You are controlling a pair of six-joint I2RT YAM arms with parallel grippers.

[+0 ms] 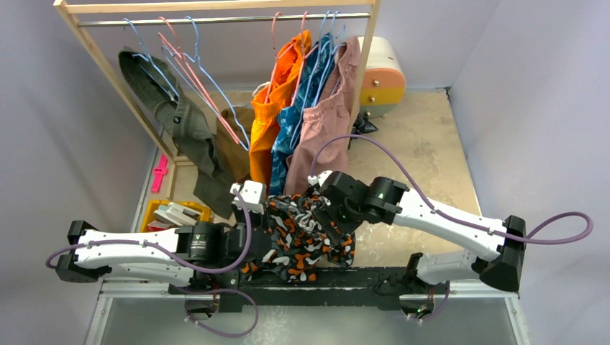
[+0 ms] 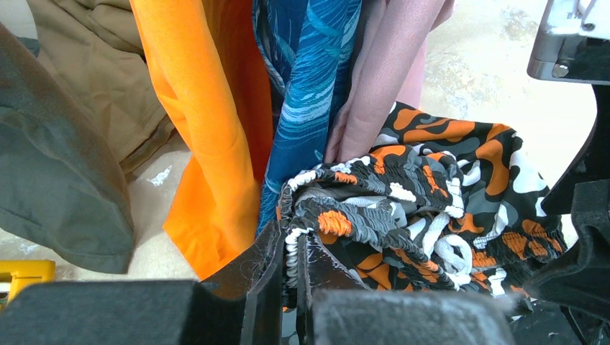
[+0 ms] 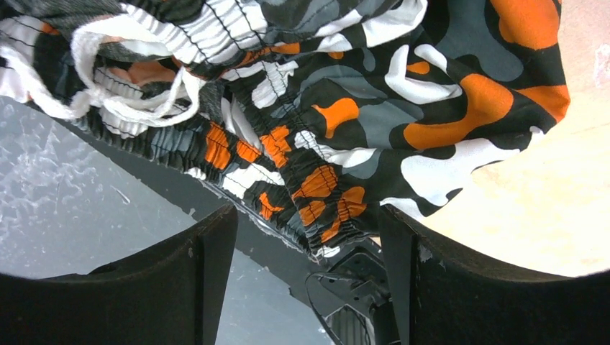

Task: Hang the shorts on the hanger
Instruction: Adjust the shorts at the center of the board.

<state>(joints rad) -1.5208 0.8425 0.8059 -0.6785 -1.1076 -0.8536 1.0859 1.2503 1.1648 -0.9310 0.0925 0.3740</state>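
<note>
The left tool point(image 2: 288, 284) is clamped on the elastic waistband of the shorts point(image 2: 446, 180), bunched at lower centre of the top view. The right tool point(image 3: 306, 237) stands apart, close by the fabric. They are likely light and limp, and the waistband looks the best hold.

Seemingly a lab booth: plain walls point(image 1: 43, 108), wooden garment rack point(image 1: 216, 6)
</note>
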